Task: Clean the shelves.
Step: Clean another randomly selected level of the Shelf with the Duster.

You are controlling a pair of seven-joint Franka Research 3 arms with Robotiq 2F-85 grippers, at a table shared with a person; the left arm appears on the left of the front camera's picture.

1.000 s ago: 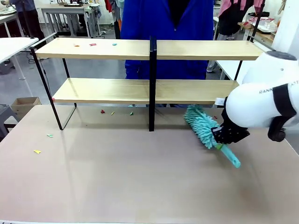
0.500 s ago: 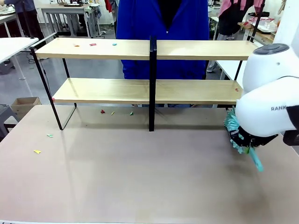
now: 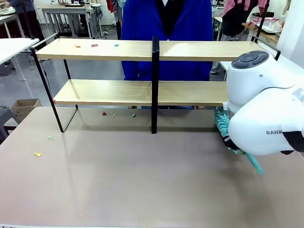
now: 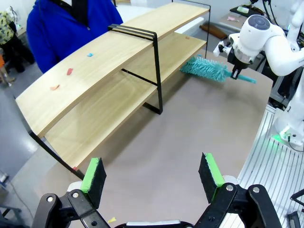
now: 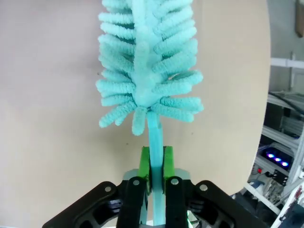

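1. The surface (image 3: 118, 185) is a matte beige-grey sheet. It takes up the lower half of the front view.
2. The shelves (image 3: 95, 50) stand on its far part, across the upper half of that frame. They are two long light-wood boards in a thin black metal frame with a black centre post. The left wrist view shows them running diagonally from lower left to upper right, with the boards bowed by the wide lens.
3. A person in a blue jacket (image 3: 142, 23) stands behind the shelves, at top centre.
4. The right arm (image 3: 266, 118) is smooth, white and rounded. In the front view it sits at the right edge and covers the lower board's right end.
5. The duster (image 5: 147, 71) is teal, with soft chenille fingers around a flat plastic stem.
   - In the front view a tuft and the handle tip peek out beside the arm.
   - In the left wrist view its head lies near the lower board's end, at upper right; I cannot tell whether it touches.
6. The right hand (image 5: 156, 160) has its green pads clamped on the duster's stem, at the bottom of the right wrist view.
7. The left hand (image 4: 152, 175) hangs over the surface with its fingers wide apart and nothing between them.
8. Small coloured scraps (image 3: 94, 45) lie on the left of the top board, with more on the surface beneath the shelves and at the left.
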